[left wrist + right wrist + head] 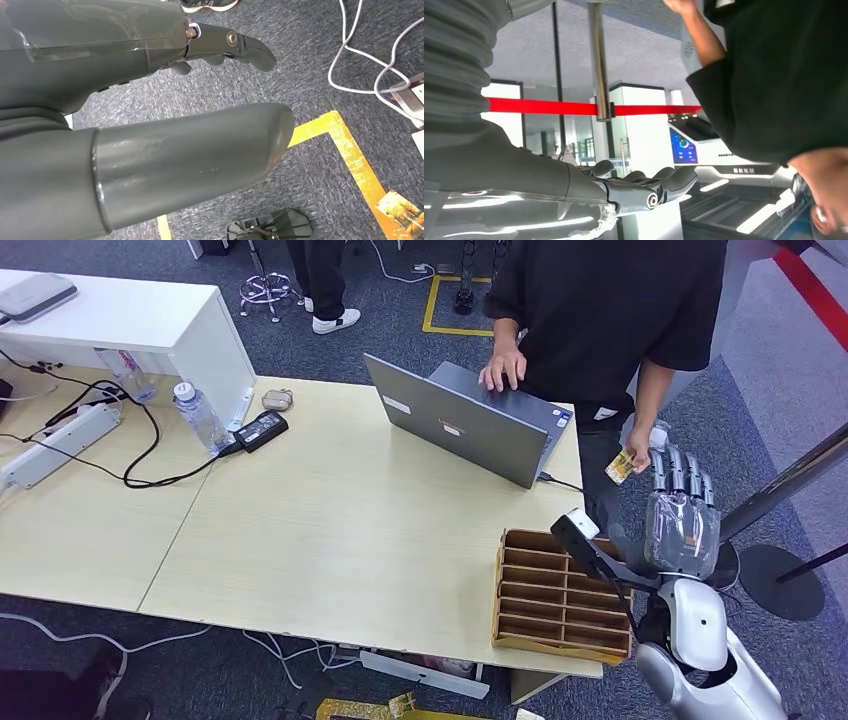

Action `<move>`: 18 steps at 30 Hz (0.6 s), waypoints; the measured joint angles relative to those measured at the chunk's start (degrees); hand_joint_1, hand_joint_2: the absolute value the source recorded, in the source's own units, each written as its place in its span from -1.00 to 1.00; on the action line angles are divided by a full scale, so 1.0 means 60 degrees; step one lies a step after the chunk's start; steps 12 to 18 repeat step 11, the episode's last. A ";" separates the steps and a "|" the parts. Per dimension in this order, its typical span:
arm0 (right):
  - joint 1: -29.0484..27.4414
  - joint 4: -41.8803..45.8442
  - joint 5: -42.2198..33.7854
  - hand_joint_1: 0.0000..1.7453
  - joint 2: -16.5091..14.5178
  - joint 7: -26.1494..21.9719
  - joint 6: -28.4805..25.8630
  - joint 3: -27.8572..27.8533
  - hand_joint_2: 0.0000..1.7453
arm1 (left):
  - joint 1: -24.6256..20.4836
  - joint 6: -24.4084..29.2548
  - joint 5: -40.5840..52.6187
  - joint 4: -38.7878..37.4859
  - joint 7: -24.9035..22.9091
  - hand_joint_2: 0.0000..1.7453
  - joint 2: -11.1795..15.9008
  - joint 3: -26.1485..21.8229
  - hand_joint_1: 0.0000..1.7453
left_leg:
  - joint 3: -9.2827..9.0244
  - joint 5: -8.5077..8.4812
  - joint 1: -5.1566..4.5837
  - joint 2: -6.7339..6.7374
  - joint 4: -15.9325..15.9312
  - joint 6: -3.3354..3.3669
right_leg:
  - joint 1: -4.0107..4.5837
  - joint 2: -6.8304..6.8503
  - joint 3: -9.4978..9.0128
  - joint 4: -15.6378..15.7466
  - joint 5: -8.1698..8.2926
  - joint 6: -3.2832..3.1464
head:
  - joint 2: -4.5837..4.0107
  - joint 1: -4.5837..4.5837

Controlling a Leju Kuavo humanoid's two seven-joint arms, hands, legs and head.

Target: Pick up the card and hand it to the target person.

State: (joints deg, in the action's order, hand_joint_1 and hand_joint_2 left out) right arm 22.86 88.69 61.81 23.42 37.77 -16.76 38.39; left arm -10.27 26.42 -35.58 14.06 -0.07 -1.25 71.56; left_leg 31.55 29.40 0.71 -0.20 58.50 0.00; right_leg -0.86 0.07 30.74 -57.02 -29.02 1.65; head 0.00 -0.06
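A person in a black shirt [610,310] stands at the far side of the table. They hold the small yellow card [620,467] in one hand [637,448] beside the table's right edge; their other hand rests on the laptop [470,420]. My right hand [682,512] is raised just right of the card, fingers straight and apart, holding nothing and slightly apart from the card. In the right wrist view its fingers [649,187] are empty, near the person's arm [709,45]. My left hand [150,100] hangs over the carpet with nothing in it.
A wooden slotted card rack [560,595] sits at the table's near right corner. A water bottle [198,416], power adapter [260,429] and power strip [60,445] with cables lie at the left. A barrier post base [785,580] stands right of my arm.
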 joint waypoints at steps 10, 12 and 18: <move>-0.0293 0.1537 0.0656 -1.00 -0.0159 -0.0188 -0.0884 0.0006 1.00 | 0.0100 0.0108 -0.0200 0.0000 0.0109 -1.00 0.0012 -0.0007 -1.00 | 0.0000 0.0000 0.0000 0.0000 -0.0001 0.0000 | 0.0000 0.0001 0.0000 0.0000 0.0000 0.0000 | 0.0000 0.0000; -0.0317 0.1623 0.0805 -1.00 -0.0162 -0.0188 -0.0896 0.0006 1.00 | 0.0105 0.0113 -0.0212 -0.0001 0.0112 -1.00 0.0013 -0.0007 -1.00 | 0.0000 0.0000 0.0000 0.0000 -0.0001 0.0000 | 0.0000 0.0001 0.0000 0.0000 0.0000 0.0000 | 0.0000 0.0000; -0.0317 0.1623 0.0805 -1.00 -0.0162 -0.0188 -0.0896 0.0006 1.00 | 0.0105 0.0113 -0.0212 -0.0001 0.0112 -1.00 0.0013 -0.0007 -1.00 | 0.0000 0.0000 0.0000 0.0000 -0.0001 0.0000 | 0.0000 0.0001 0.0000 0.0000 0.0000 0.0000 | 0.0000 0.0000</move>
